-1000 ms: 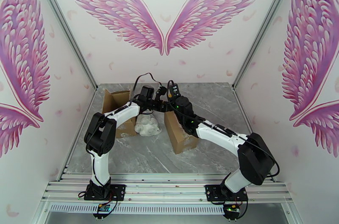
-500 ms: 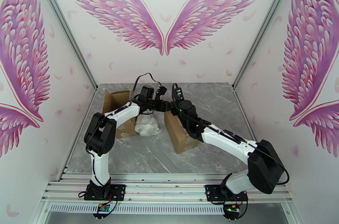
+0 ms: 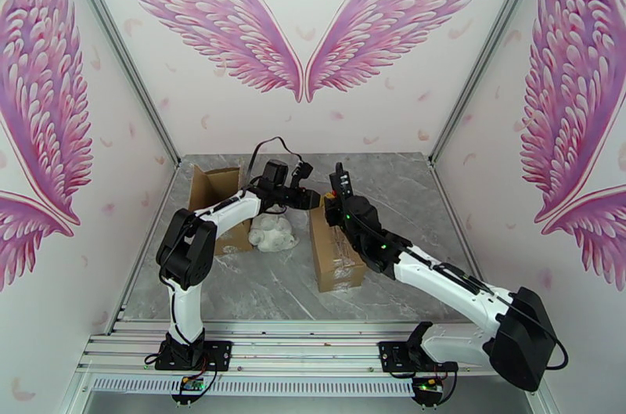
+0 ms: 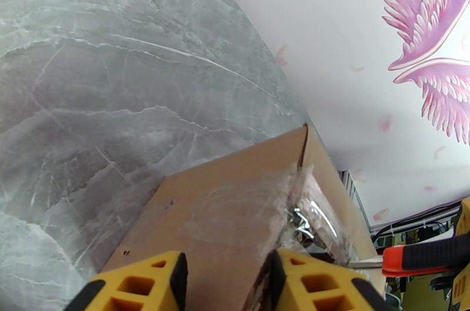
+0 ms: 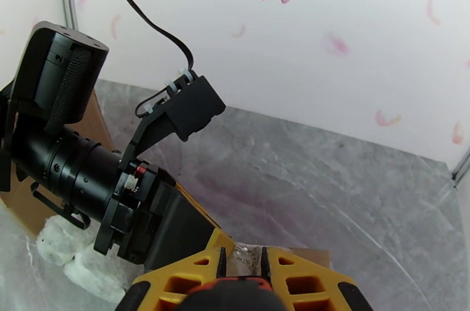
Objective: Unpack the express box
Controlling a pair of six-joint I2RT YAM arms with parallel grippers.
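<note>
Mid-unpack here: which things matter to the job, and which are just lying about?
Job: cardboard box, clear tape on it, left gripper, right gripper.
Lying about: white padding lump, cardboard piece at far left.

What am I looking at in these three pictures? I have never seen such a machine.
Two robot arms, left and right, are mounted on a metal frame in front of a grey marble table, in a booth painted with pink wings. The overhead view comes from a fixed camera above and behind them. The other two come from a camera on each wrist, so yellow fingers show at the bottom. On the table are a cardboard box, another cardboard piece at the back left, and a lump of white padding. The left gripper clamps the box's top. The right gripper holds an orange tool, perhaps a cutter, at the box's taped edge.
</note>
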